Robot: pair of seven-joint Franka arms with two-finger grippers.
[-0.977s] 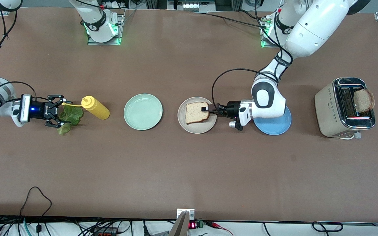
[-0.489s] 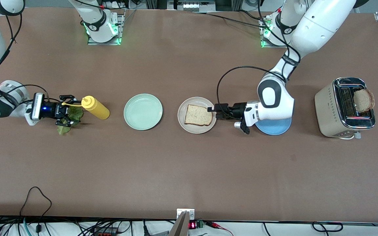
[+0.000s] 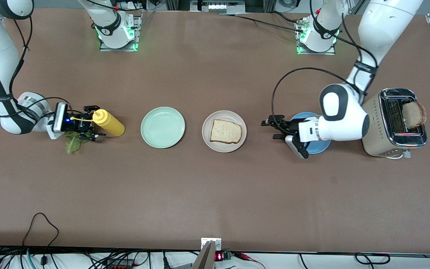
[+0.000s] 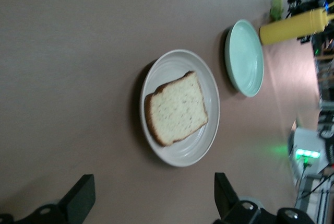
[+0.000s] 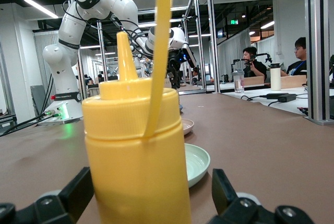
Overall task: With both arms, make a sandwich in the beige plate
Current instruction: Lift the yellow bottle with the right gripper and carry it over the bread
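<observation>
One bread slice (image 3: 225,131) lies flat in the beige plate (image 3: 212,142), at the middle of the brown desk (image 3: 215,194), with the green plate (image 3: 162,127) beside it toward the right arm's end. The left gripper (image 3: 271,129) hangs with its jaws spread and empty over the bare desk between the beige plate and the blue plate (image 3: 314,146). A second slice (image 3: 413,114) stands in the toaster (image 3: 374,125) at the left arm's end. The right gripper (image 3: 90,128) sits low at the lettuce leaf (image 3: 71,142), its jaws spread, just beside the yellow squeeze bottle (image 3: 109,123) standing upright.
</observation>
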